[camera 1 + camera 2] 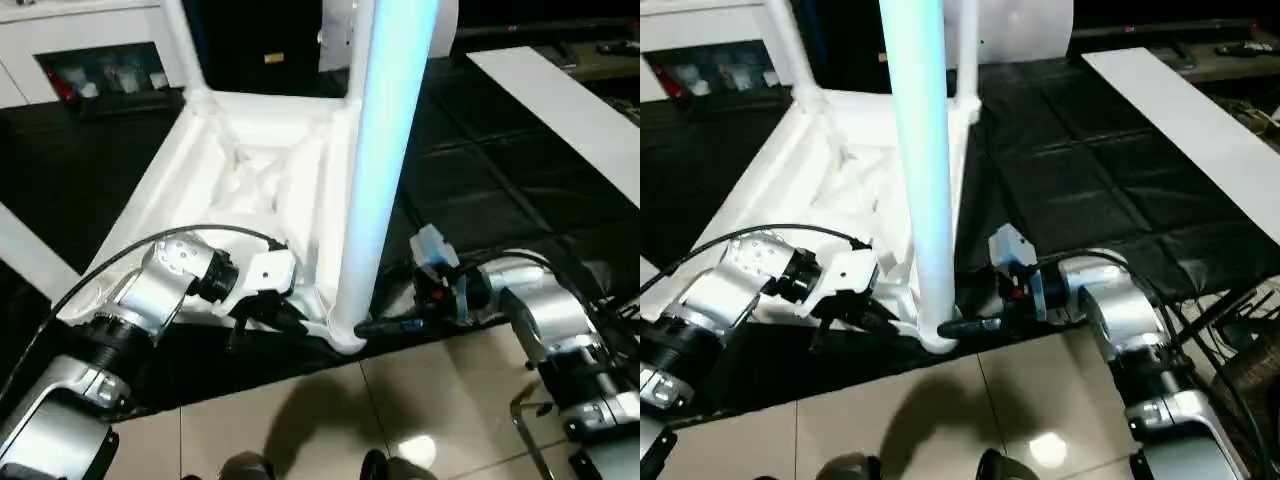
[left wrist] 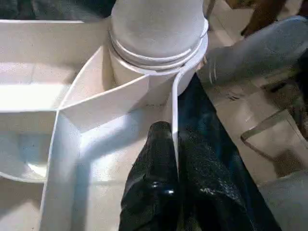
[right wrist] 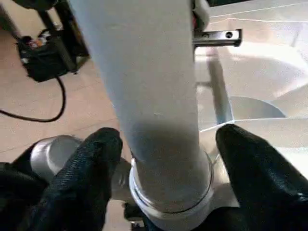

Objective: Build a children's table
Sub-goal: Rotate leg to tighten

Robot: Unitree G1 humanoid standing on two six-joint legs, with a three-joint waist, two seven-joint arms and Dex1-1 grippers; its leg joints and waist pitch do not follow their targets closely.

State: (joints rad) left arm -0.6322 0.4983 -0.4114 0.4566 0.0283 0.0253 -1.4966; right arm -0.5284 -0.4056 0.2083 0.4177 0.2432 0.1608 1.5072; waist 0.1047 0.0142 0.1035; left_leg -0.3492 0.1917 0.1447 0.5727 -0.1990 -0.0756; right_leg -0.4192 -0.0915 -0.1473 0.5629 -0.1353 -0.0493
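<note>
Our tabletop lies upside down, ribs up, on the black mat, its near corner at the mat's edge by the tiled floor. The near leg stands upright in that corner's socket. Our left tool is pinched shut on the tabletop's rim just beside the socket; our right tool is half open and closing, a finger on each side of the leg's base, not touching it.
</note>
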